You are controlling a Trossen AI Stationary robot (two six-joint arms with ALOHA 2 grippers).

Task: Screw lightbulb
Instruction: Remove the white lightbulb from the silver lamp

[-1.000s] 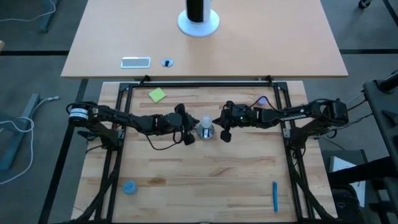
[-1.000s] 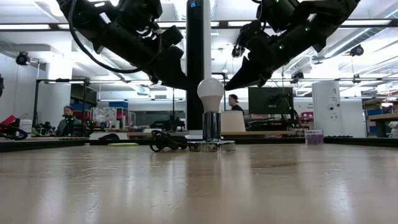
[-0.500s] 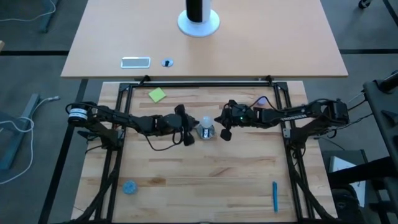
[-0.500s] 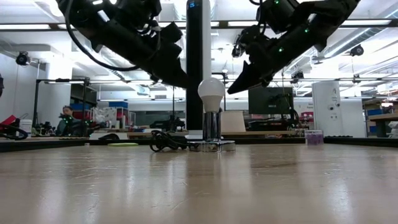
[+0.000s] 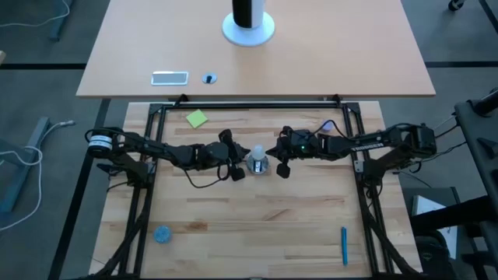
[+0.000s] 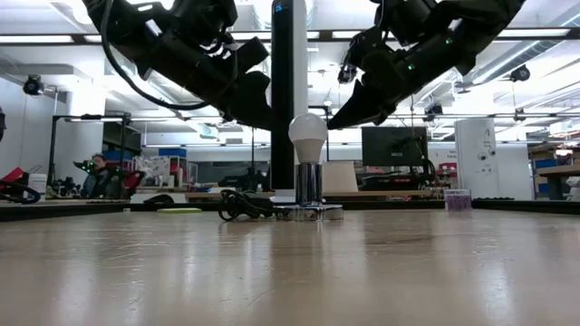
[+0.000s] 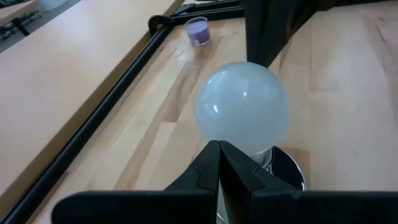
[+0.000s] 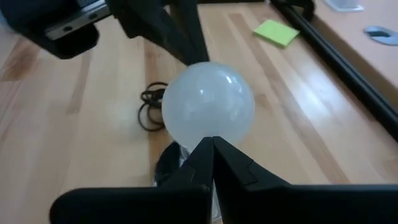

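Right arm has edged back toward the lightbulb since half a second ago; left arm has barely shifted.

On the wooden counter [image 5: 257, 225], the two dark arms reach in from either side and meet over the middle. The left hand [image 6: 258, 113] and right hand [image 6: 340, 116] both have their fingers pressed together, holding nothing, tips poised just beside the lightbulb [image 6: 307, 138] on opposite sides. The bulb stands upright in the shiny socket base [image 6: 308, 210], black cord [image 6: 237, 206] coiled beside it. A green note [image 5: 197, 118], blue disc [image 5: 162, 233] and blue pen [image 5: 344, 245] lie well apart.
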